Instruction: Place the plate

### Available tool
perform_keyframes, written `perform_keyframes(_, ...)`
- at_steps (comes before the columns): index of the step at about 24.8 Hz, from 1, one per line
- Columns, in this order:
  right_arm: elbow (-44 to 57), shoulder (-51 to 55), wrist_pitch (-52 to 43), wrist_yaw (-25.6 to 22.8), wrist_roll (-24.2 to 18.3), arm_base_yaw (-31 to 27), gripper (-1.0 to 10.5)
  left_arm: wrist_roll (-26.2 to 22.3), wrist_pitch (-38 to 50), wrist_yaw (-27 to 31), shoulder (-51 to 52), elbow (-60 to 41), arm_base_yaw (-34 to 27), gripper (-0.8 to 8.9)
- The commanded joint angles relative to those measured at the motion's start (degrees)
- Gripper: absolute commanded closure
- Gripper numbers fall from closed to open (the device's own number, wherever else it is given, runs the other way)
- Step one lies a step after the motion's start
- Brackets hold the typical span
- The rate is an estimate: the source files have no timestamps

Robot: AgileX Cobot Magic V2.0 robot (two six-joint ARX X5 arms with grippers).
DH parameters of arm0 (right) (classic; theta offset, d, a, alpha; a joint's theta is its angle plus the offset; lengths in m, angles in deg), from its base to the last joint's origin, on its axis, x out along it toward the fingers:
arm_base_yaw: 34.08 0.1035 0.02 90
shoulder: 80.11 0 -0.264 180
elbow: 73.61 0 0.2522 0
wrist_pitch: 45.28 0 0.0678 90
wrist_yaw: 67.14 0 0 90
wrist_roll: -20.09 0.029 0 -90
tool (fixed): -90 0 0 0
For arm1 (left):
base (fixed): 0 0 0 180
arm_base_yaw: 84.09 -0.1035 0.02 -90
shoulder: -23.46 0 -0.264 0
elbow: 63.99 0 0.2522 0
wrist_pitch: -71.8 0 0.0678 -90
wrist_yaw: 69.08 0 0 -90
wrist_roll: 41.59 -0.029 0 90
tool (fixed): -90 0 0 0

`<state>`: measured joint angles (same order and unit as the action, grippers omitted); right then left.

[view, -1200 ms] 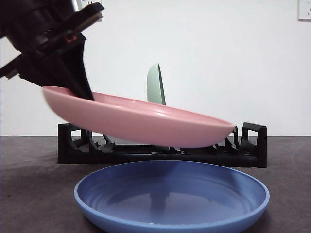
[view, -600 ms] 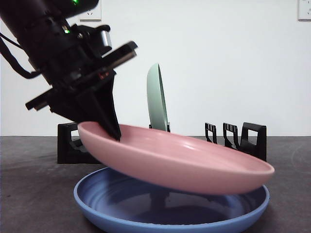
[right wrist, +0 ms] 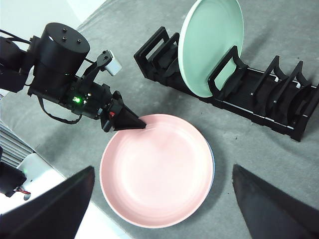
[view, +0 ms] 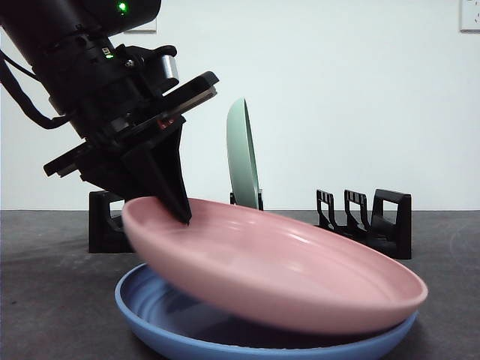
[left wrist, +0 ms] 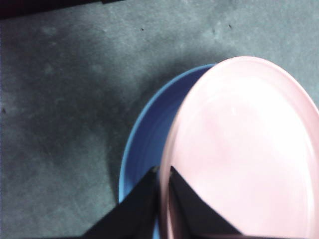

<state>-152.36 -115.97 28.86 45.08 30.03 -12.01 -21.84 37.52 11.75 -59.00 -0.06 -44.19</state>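
The left end effector (view: 182, 214) pinches the far-left rim of the pink plate (view: 277, 262) between its nearly closed jaws, holding it tilted, high at the left and low at the right, over the blue plate (view: 150, 307) on the bench (view: 52, 300). Behind stands a black rack (view: 375, 221) with an upright green plate (view: 241, 161). The right end effector (right wrist: 164, 209), jaws spread wide, hangs above holding nothing.

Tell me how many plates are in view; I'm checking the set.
3. The pink plate is held tilted by the left end effector, over the blue plate on the table. The green plate stands upright in the black rack.
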Motion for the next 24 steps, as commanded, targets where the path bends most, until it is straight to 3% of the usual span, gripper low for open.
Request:
perform_keyframes(1, -0.9, -0.3, -0.7, -0.2, 0.6, 0.2, 5.1, 0.5, 1.5, -0.3, -0.7, 0.3, 0.6, 6.95)
perform_keyframes(7, -0.9, -0.3, -0.6, -0.2, 0.6, 0.2, 5.1, 0.8, 1.4, -1.7, 0.0, 1.2, 0.6, 3.48)
perform_keyframes(12, -0.9, -0.3, -0.5, -0.2, 0.6, 0.2, 5.1, -0.6, -4.0, -3.0, 4.5, 3.5, 0.6, 3.40)
perform_keyframes(24, -0.9, -0.4, -0.9, -0.1, 0.7, 0.2, 5.1, -2.5, -17.5, -2.9, 28.5, 3.9, 0.6, 2.80)
